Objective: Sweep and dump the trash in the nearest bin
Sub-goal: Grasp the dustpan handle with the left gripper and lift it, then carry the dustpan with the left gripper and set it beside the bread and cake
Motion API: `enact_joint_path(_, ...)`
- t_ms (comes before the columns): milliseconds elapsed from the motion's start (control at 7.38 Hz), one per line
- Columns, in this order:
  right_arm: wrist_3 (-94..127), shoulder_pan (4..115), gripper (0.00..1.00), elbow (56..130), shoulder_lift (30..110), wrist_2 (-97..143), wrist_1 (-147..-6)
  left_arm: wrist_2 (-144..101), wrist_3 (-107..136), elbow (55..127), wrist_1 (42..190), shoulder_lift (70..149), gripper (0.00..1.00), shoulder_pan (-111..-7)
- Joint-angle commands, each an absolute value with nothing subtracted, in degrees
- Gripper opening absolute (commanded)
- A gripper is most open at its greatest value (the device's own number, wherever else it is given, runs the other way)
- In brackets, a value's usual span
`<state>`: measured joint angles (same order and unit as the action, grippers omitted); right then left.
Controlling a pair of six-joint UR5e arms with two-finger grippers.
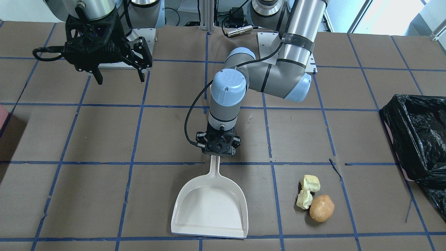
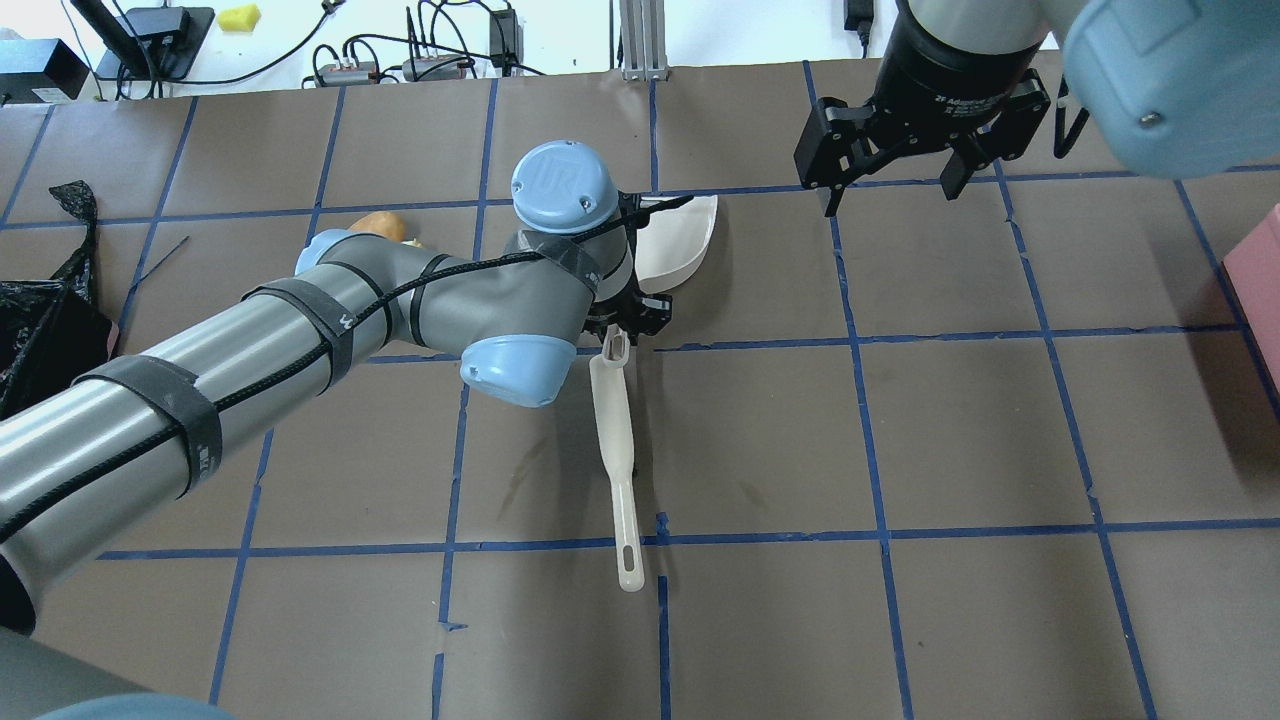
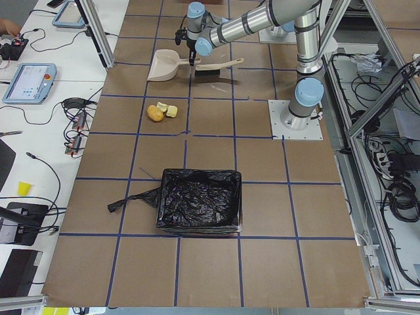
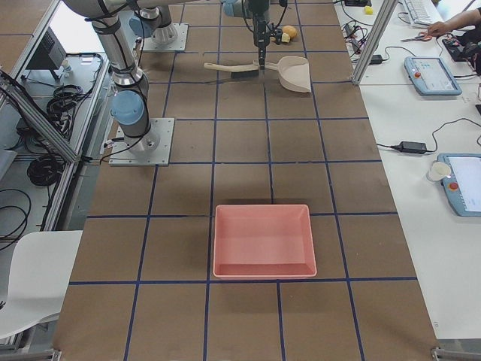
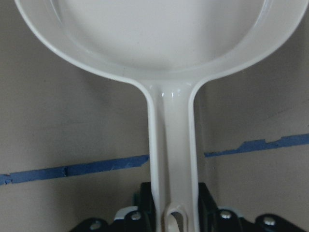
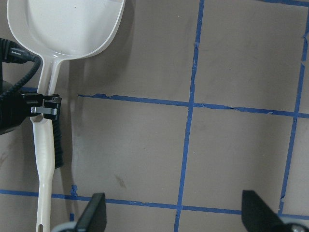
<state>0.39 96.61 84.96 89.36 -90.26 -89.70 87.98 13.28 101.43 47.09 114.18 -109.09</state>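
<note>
A white dustpan (image 1: 210,205) lies flat on the table, and its handle (image 5: 172,145) runs between the jaws of my left gripper (image 1: 218,148), which is shut on it. A white long-handled brush (image 2: 615,440) with black bristles lies just behind the dustpan handle. The trash is two yellow chunks (image 1: 308,191) and a brown lump (image 1: 321,208), lying beside the dustpan on the bin's side. The black-bagged bin (image 1: 420,139) stands at the table's end on my left. My right gripper (image 1: 116,71) hangs open and empty above the table, away from the brush.
A pinkish-red tray (image 4: 263,241) sits at the table's end on my right and also shows in the overhead view (image 2: 1262,270). Blue tape lines grid the brown table (image 2: 950,450). Cables and devices lie beyond the far edge.
</note>
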Motion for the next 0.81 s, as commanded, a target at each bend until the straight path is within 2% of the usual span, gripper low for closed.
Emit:
enact_joint_path(0,0.5,97.1,1.0,84.9,89.5,-90.3,-90.6,87.0,12.3,99.1,47.8,112.9,0.01,-108.7)
enact_joint_path(271,0.7,97.1,1.0,85.0,89.3,-90.2,-90.7,87.0,7.8,94.6,55.6,112.2,0.01,-105.2)
enact_joint_path(678,0.4,96.9,1.0,85.0,89.3,-89.4,-90.8,89.1,-7.2,94.7,60.5,108.2,0.01,-98.8)
